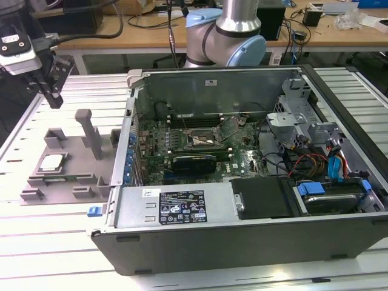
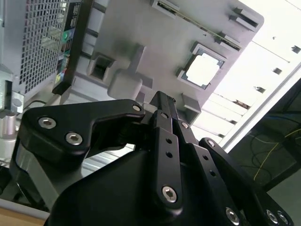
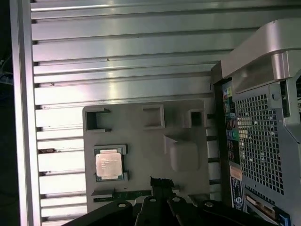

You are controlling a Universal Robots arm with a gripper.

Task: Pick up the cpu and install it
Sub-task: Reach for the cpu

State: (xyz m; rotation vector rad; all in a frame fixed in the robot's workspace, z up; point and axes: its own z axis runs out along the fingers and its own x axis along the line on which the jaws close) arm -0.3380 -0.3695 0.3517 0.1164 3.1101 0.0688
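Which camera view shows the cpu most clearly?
The first wrist view: it looks almost straight down on the cpu, its metal top facing the camera, seated in the grey holder. The second wrist view shows it at a slant, whitened by glare. The exterior view shows it far off and oblique, at the exterior view's left.

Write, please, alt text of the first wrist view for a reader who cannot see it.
A silver-topped cpu lies in a recess of a grey fixture tray on a slatted metal table. The dark end effector hangs apart from the cpu; a computer case stands alongside the tray.
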